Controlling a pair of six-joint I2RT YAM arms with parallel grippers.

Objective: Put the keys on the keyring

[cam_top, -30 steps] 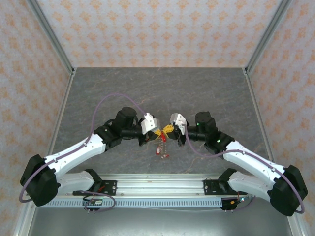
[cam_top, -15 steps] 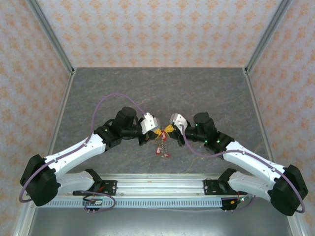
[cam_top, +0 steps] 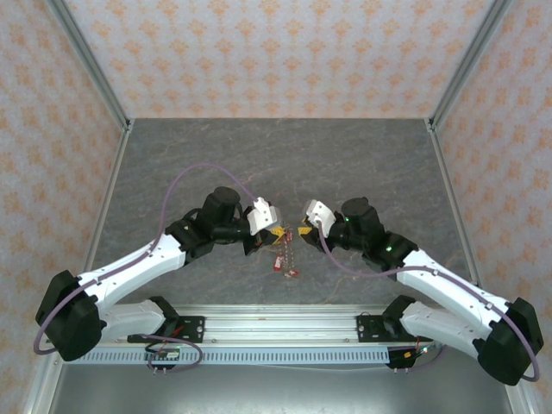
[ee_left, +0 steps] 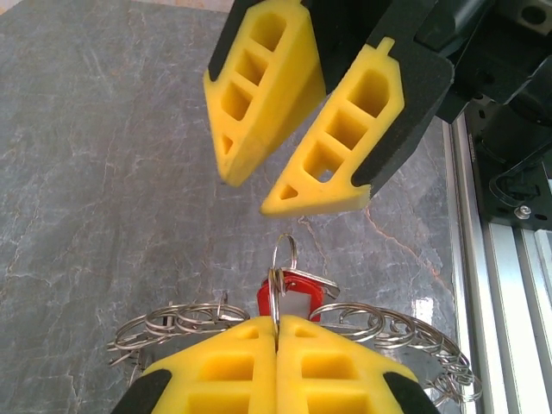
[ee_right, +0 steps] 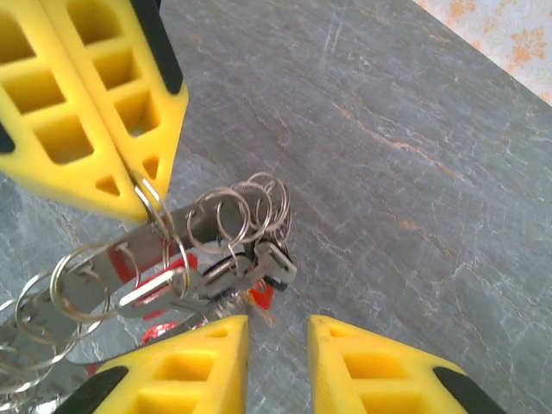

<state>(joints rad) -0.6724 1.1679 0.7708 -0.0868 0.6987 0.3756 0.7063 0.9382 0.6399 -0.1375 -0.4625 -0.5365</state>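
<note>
Pinched tight between the closed fingers of the left gripper point(ee_left: 276, 326): one small upright wire loop of the keyring point(ee_left: 177, 321). Fans out to either side just behind that gripper's fingertips as a chain of thin silvery loops. Hanging from the pinched loop, right against the left gripper's tips, a red tag point(ee_left: 291, 304).

In the overhead view, dangling just below the left gripper over the grey table point(cam_top: 172, 164): the keys point(cam_top: 283, 259), bunched together with red tags. Cannot tell whether the lowest of them touch the table.

Facing the left gripper tip to tip, near but not touching: the right gripper point(cam_top: 304, 231). Parted only narrowly, with nothing between its fingers.

Through the right wrist camera, just below and to the right of the left gripper's tips, a cluster of small rings with two or three flat silvery keys. Close ahead of the right gripper's parted fingers, yet apart from them. A scrap of red tag tucked under that cluster.
</note>
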